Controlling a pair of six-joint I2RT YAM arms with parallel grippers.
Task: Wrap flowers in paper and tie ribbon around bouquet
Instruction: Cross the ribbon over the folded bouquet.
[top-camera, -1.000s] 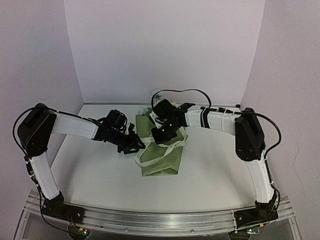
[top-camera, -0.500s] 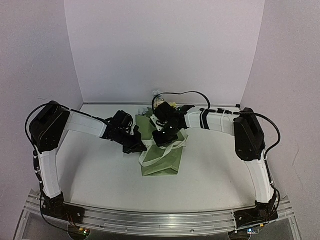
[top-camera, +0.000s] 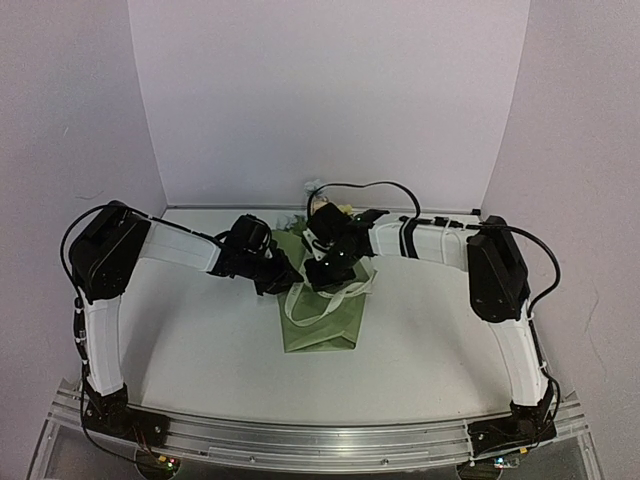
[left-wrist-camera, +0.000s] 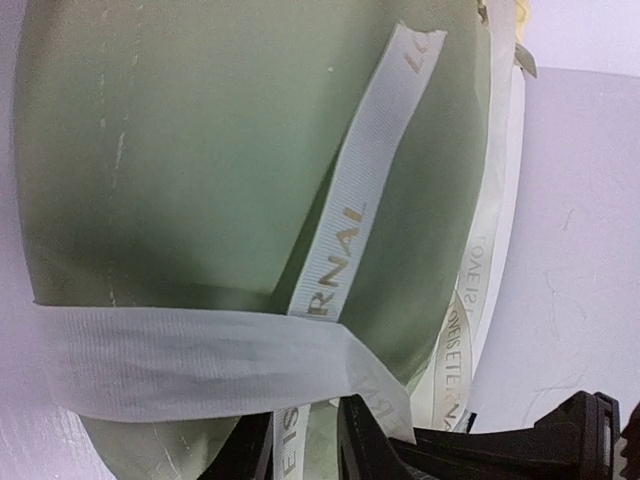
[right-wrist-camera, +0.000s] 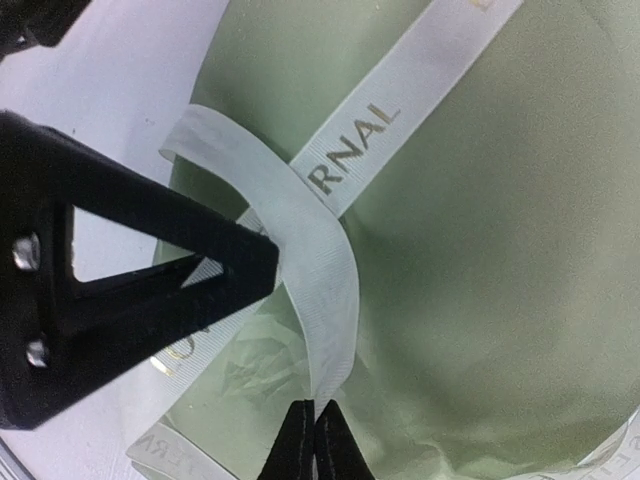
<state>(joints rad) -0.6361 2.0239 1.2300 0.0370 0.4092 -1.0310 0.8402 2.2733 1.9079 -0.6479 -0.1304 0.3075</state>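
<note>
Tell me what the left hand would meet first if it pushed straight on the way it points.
Most likely the cream-white lettered ribbon, whose band crosses right ahead of the left hand, lying over the olive-green paper cone behind it. Depth is hard to judge in the wrist view.

We see the left arm fold further in, carrying the left gripper back and rightward against the bouquet. The ribbon loop, which bulged left of the bouquet, now sits narrower and closer in.
</note>
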